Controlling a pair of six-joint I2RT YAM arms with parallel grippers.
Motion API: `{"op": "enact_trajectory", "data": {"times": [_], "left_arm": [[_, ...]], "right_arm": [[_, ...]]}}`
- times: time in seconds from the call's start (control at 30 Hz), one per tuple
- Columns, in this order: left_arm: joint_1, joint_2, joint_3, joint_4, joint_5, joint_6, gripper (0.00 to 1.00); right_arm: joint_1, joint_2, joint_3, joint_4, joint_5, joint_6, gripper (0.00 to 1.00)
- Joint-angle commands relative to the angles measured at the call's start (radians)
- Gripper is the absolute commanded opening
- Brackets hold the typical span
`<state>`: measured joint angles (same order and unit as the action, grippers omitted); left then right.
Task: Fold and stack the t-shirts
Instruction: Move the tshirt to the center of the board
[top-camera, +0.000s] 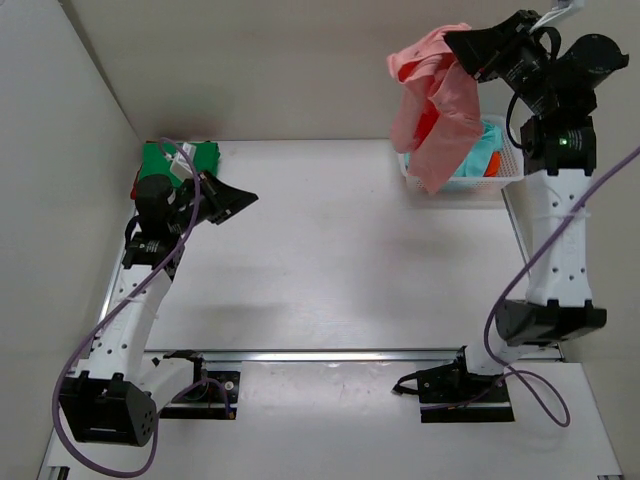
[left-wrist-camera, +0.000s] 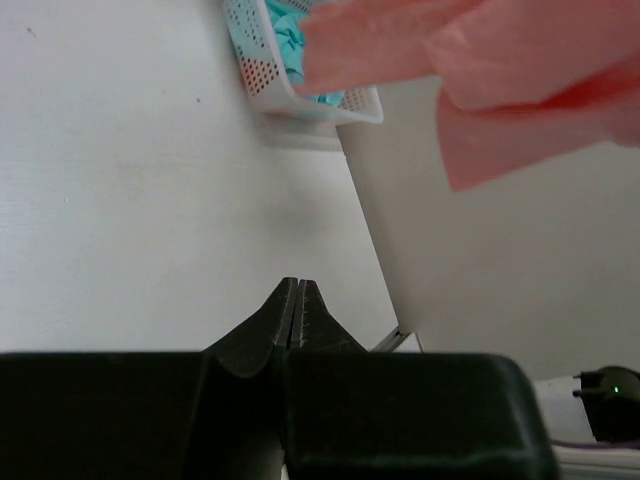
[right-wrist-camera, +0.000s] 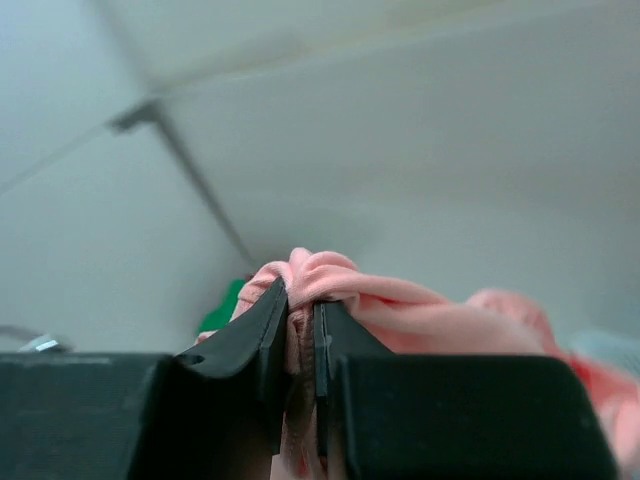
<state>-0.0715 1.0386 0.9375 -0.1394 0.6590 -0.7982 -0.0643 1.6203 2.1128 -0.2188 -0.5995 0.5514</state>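
The right gripper (top-camera: 462, 48), jaws clamped on a bunched fold of the salmon pink t-shirt (top-camera: 440, 120), holds it dangling above the basket (top-camera: 512, 168). Carry it to the middle of the worktop (top-camera: 340, 260) and lower the hem first. The left gripper (top-camera: 235, 200), jaws closed and empty, should open to take a corner.

Setting: robotics lab test cell. White table (top-camera: 330, 250) boxed in by plain white walls (top-camera: 60, 150) along its left and far edges. Left arm (top-camera: 135, 300) and right arm (top-camera: 560, 230) bolted to a metal rail (top-camera: 330, 354) at the near edge, purple cables (top-camera: 520, 276) trailing. T-shirts (top-camera: 478, 160) in a mesh basket (top-camera: 512, 170), far right corner.
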Motion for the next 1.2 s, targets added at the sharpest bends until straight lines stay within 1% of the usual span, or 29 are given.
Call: {"op": "enact_trajectory", "data": {"times": [0.0,0.03,0.13,0.2,0.27,0.33,0.37,0.43,0.47,0.5,0.53,0.57,0.63,0.67,0.7,0.73,0.77,0.8,0.83,0.87,0.9,0.93,0.97,1.0,1.03,1.07,1.1,1.13,1.17], "left_arm": [[0.002,0.001,0.081,-0.019,-0.029,0.043,0.06],[0.009,0.005,0.099,-0.019,-0.029,0.044,0.07],[0.015,-0.002,0.141,-0.017,-0.03,0.042,0.12],[0.025,-0.006,0.165,0.035,0.002,0.027,0.21],[0.042,-0.02,0.173,0.096,0.037,-0.001,0.25],[0.071,-0.058,0.172,0.101,0.05,-0.028,0.28],[0.111,-0.067,0.167,0.095,0.053,-0.032,0.3],[0.125,-0.103,0.149,0.068,0.044,-0.016,0.39],[0.124,-0.12,0.123,0.058,0.034,-0.015,0.41],[0.121,-0.124,0.103,0.049,0.028,-0.018,0.4],[0.113,-0.14,0.086,0.049,0.034,-0.021,0.39],[0.105,-0.143,0.055,0.046,0.021,-0.029,0.39],[0.087,-0.147,0.017,0.02,0.011,-0.027,0.36],[0.085,-0.141,-0.005,0.003,-0.004,-0.018,0.37],[0.037,-0.135,-0.028,-0.012,-0.015,-0.009,0.44],[0.007,-0.123,-0.029,-0.043,-0.022,0.01,0.58],[-0.01,-0.1,-0.034,-0.072,-0.032,0.052,0.58],[-0.046,-0.089,-0.029,-0.124,-0.053,0.074,0.6],[-0.1,-0.063,-0.026,-0.168,-0.076,0.114,0.63],[-0.122,-0.034,-0.04,-0.186,-0.087,0.141,0.64],[-0.189,0.024,-0.111,-0.161,-0.081,0.134,0.48],[-0.194,0.05,-0.124,-0.146,-0.073,0.122,0.42],[-0.2,0.064,-0.153,-0.114,-0.078,0.107,0.3],[-0.2,0.087,-0.173,-0.085,-0.082,0.094,0.24],[-0.195,0.112,-0.183,-0.06,-0.09,0.091,0.24],[-0.195,0.127,-0.198,-0.043,-0.113,0.091,0.3],[-0.191,0.162,-0.195,-0.036,-0.139,0.097,0.41],[-0.201,0.205,-0.192,-0.042,-0.172,0.103,0.49],[-0.197,0.254,-0.18,-0.052,-0.191,0.111,0.49]], "right_arm": [[0.09,-0.137,0.0,0.21,-0.091,0.057,0.0],[0.115,-0.16,-0.014,0.269,-0.101,0.094,0.0],[0.168,-0.201,-0.02,0.343,-0.128,0.16,0.0],[0.198,-0.22,-0.036,0.352,-0.126,0.189,0.0],[0.205,-0.243,-0.101,0.349,-0.129,0.191,0.01],[0.202,-0.278,-0.26,0.387,-0.16,0.243,0.0],[0.21,-0.278,-0.298,0.395,-0.169,0.245,0.0],[0.234,-0.274,-0.452,0.41,-0.19,0.275,0.0],[0.254,-0.261,-0.496,0.411,-0.215,0.283,0.0],[0.268,-0.231,-0.566,0.401,-0.221,0.303,0.0],[0.276,-0.212,-0.636,0.391,-0.261,0.323,0.0],[0.293,-0.154,-0.667,0.406,-0.323,0.32,0.0],[0.31,-0.05,-0.673,0.279,-0.3,0.233,0.0],[0.317,-0.002,-0.654,0.194,-0.261,0.16,0.06],[0.316,0.033,-0.642,0.105,-0.185,0.074,0.24],[0.322,0.048,-0.601,0.038,-0.125,-0.027,0.32],[0.33,0.059,-0.573,-0.079,-0.026,-0.071,0.42],[0.337,0.052,-0.541,-0.141,0.057,-0.138,0.52],[0.333,0.035,-0.542,-0.163,0.093,-0.175,0.59],[0.328,0.027,-0.562,-0.195,0.136,-0.188,0.61],[0.286,-0.017,-0.641,-0.205,0.15,-0.212,0.65],[0.284,-0.032,-0.698,-0.205,0.147,-0.214,0.65],[0.267,-0.052,-0.709,-0.2,0.139,-0.22,0.63],[0.267,-0.066,-0.747,-0.2,0.133,-0.229,0.61],[0.271,-0.069,-0.77,-0.208,0.123,-0.234,0.6],[0.282,-0.082,-0.784,-0.205,0.122,-0.232,0.57],[0.309,-0.083,-0.812,-0.205,0.122,-0.243,0.57],[0.32,-0.085,-0.842,-0.211,0.124,-0.249,0.56],[0.342,-0.082,-0.852,-0.203,0.125,-0.251,0.56]]}}
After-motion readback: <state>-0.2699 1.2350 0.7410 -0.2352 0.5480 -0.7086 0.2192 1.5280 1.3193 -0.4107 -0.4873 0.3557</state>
